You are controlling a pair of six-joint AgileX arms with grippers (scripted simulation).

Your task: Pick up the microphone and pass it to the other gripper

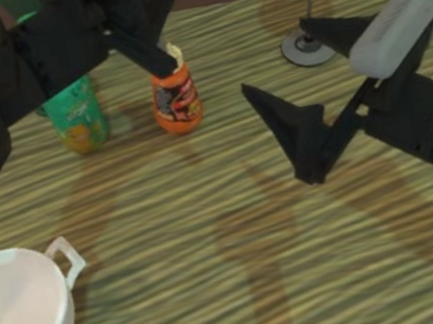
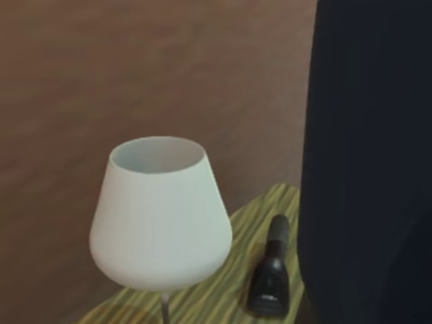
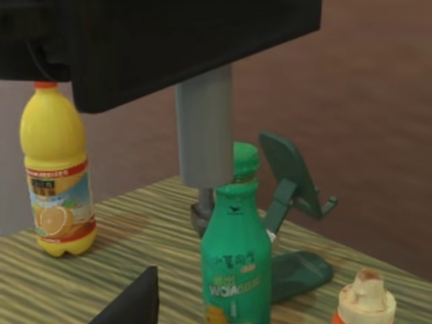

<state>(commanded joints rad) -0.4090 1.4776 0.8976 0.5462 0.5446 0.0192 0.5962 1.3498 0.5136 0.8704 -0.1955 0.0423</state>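
My left claw [image 1: 148,52] grasps the microphone [image 3: 204,145] by its grey handle, up over the bottles at the tabletop's [image 1: 238,234] far left. Right claw [image 1: 304,88] hangs spread mid-table. Best to align the handle between those fingers before releasing.

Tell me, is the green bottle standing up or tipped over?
Standing up: the green bottle rests on its base on the table, cap at the top.

Middle of the counter [image 1: 238,234] is wide open; green bottle [image 1: 78,115], orange bottle [image 1: 176,98] and lamp [image 1: 309,45] crowd the back.
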